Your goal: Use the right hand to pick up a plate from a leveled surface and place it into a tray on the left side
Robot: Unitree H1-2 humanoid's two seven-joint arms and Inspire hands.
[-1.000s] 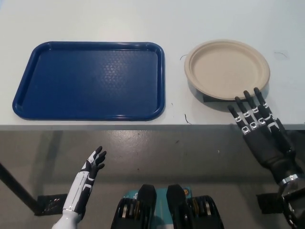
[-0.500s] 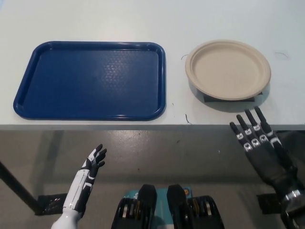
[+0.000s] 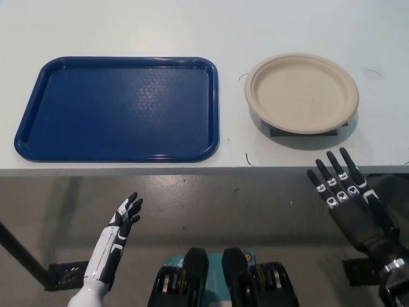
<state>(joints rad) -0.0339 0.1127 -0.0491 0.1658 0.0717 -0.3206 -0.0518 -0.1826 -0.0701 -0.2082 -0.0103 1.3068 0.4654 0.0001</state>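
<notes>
Left hand (image 3: 125, 217): low, resting, fingers apart, empty | Right hand (image 3: 342, 188): fingers spread, empty, at table (image 3: 255, 25) edge | Beige paper plate (image 3: 301, 93): on table, beyond right hand, apart | Blue tray (image 3: 119, 108): left of plate

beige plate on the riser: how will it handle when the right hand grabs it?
The plate looks like thin moulded fibre: probably light, its rim may flex. It overhangs a small dark riser, so pressing one edge could tip it. The right hand is open, short of it.
</notes>
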